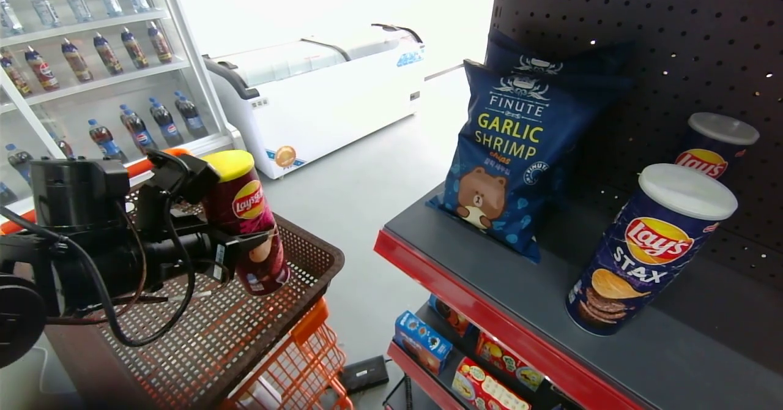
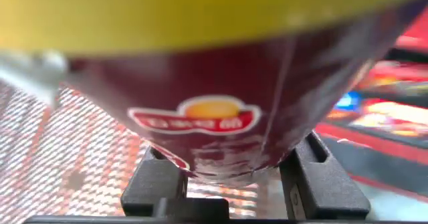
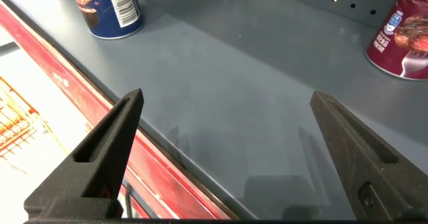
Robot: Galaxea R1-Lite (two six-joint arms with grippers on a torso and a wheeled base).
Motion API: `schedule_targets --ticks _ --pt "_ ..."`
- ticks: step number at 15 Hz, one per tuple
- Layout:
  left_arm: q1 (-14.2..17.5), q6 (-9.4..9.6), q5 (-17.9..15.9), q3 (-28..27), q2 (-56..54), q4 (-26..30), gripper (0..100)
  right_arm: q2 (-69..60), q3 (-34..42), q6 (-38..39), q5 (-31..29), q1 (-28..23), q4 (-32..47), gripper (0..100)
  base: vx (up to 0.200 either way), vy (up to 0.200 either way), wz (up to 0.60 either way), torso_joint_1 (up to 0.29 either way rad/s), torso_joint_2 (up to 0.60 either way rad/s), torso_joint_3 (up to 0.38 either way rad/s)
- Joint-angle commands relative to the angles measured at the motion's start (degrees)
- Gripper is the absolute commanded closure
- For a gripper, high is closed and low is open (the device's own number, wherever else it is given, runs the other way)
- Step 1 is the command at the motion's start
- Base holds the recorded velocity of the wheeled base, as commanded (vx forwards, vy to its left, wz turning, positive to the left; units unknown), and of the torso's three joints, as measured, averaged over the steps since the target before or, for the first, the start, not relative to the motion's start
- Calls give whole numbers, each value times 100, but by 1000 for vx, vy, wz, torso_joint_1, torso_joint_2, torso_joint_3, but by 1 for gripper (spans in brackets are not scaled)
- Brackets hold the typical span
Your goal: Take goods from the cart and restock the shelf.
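Chips can point(image 1: 246, 207) — maroon, yellow lid point(image 1: 230, 164), tilted

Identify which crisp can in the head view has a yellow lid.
The dark red can held by the left gripper; the front blue can and rear blue can on the shelf have white lids.

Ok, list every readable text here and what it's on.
"FINUTE GARLIC SHRIMP": blue bag.
"Lay's STAX": near blue can.
"Lay's": rear blue can, held red can.
Bottle labels, lower-shelf boxes: too small to read.
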Motion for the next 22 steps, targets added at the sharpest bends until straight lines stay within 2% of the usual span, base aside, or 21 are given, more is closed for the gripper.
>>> schedule_targets --ticks 1,3,4,5,6,9,16,19,21,22 --pt "-275 -202 -145 113 -692 10 100 2 0 -1 3 0 0 0 0 0 0 0 0 0" --pt "-398 -238 -408 236 -955 -52 100 2 0 -1 -6 0 0 0 0 0 0 0 0 0" --pt "-591 -211 -540 315 -964 -69 100 2 0 -1 3 0 0 0 0 0 0 0 0 0" --pt "-688 -211 -540 350 -973 -69 100 2 0 -1 3 0 0 0 0 0 0 0 0 0" --pt "-1022 -220 -531 482 -1105 -78 100 2 0 -1 -6 0 0 0 0 0 0 0 0 0" --pt "-1356 -211 -522 526 -1201 -61 100 2 0 -1 3 0 0 0 0 0 0 0 0 0" --pt "-1453 -202 -505 517 -1368 1 100 2 0 -10 3 0 0 0 0 0 0 0 0 0" --pt "-1822 -202 -531 517 -1360 18 100 2 0 -10 3 0 0 0 0 0 0 0 0 0" --pt "-2156 -202 -549 517 -1351 18 100 2 0 -10 3 0 0 0 0 0 0 0 0 0" --pt "-2420 -211 -549 526 -1351 18 100 2 0 -10 3 0 0 0 0 0 0 0 0 0"
